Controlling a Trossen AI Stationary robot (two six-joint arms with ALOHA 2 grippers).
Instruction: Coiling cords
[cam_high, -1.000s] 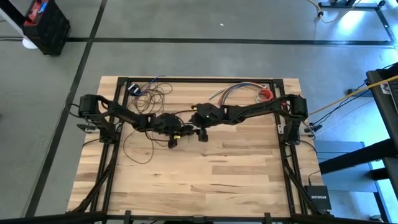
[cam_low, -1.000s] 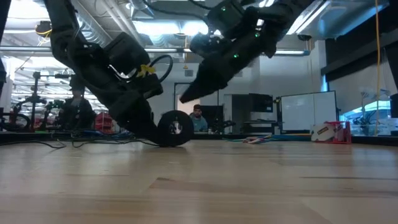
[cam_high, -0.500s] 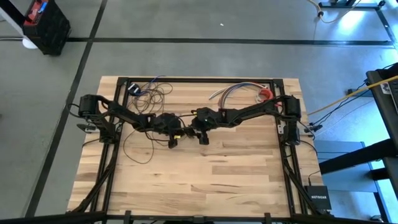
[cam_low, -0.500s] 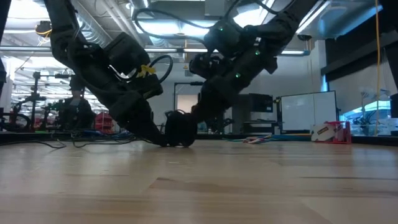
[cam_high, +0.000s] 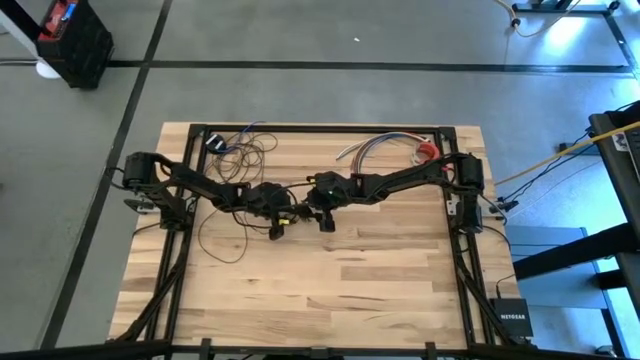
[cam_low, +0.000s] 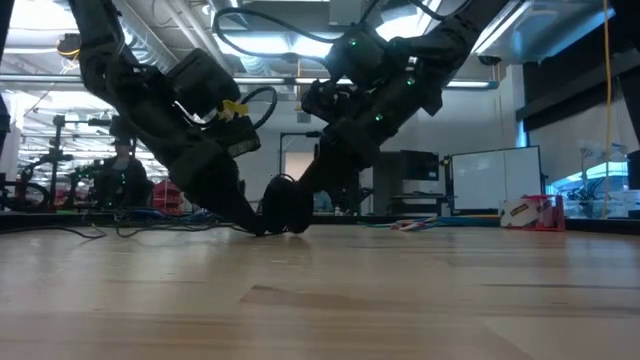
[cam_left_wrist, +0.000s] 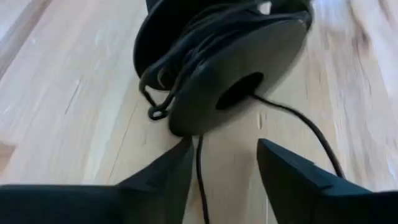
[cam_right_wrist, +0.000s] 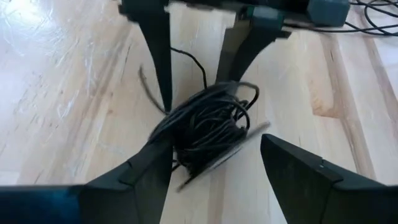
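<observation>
The wooden desk (cam_high: 330, 280) carries two dark arms that reach in from its left and right edges and meet near its middle, a little toward the far edge.

The left tool (cam_left_wrist: 221, 163) points down at the desk just behind a black round puck (cam_left_wrist: 233, 78) with dark wire wound around it. Its two fingers (cam_left_wrist: 163, 171) stand apart with bare wood and a strand of wire between them, and they do not touch the puck, so this tool is open and has hold of nothing.

The right tool (cam_right_wrist: 214, 155) comes at the same bundle from the opposite side. Its jaws are spread wide on either side of the wound wire and puck. Whether a finger touches the bundle cannot be told, but nothing is clamped.

The cords (cam_high: 235, 235) trail from the puck across the left half of the desk in long thin loops, with a denser tangle near the far left corner. In the low view the puck (cam_low: 285, 208) stands on edge on the desk surface between the two tools.

A bundle of multicoloured wires (cam_high: 385, 148) lies near the far right corner.
</observation>
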